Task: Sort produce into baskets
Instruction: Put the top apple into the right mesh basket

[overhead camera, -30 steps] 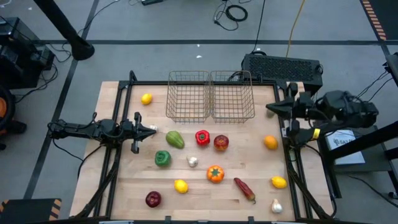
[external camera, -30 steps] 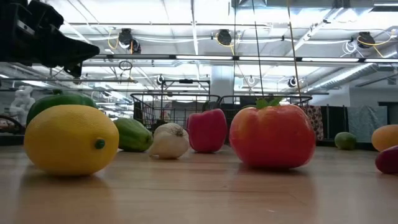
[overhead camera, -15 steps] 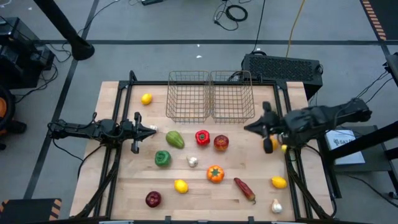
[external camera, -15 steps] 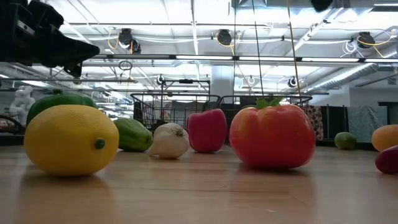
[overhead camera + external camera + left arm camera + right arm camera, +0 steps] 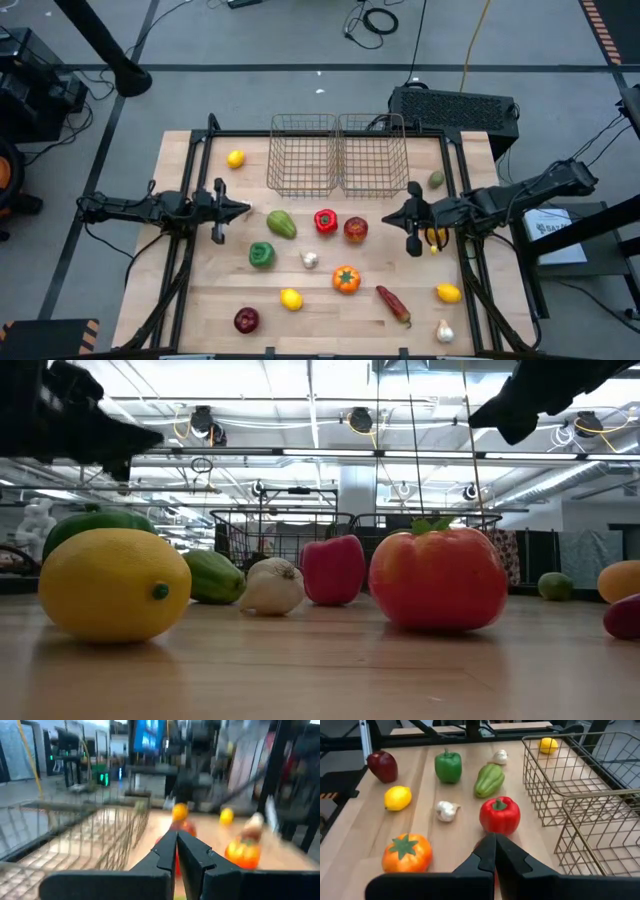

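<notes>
Worktop: pale wood, dark frame rail along its edges. Nothing has been sorted yet; both baskets hold no produce.

Baskets: left basket and right basket stand touching, side by side at the far middle of the worktop. Placed centrally, probably so either arm can reach either one.

Arms: left arm reaches in over the left edge, starting to move. Left pincer points inward just beside the light green pepper, fingers closed, empty. Right arm reaches in from the right edge. Right pincer is closed, holding nothing, and sits near the red apple, apart from it. In the right wrist view the closed tips line up on the red pepper. Judgement: this is an approach toward the central red pieces; the fingers must spread before any pick.

Produce, all loose on the worktop, well spread, which leaves room for finger access:
- dark green pepper, orange tomato-like piece, red chilli
- dark red apple, orange partly under the right arm
- lemons: far left, near middle, near right
- small green fruit beside the right basket
- garlic, centre and near right corner
</notes>
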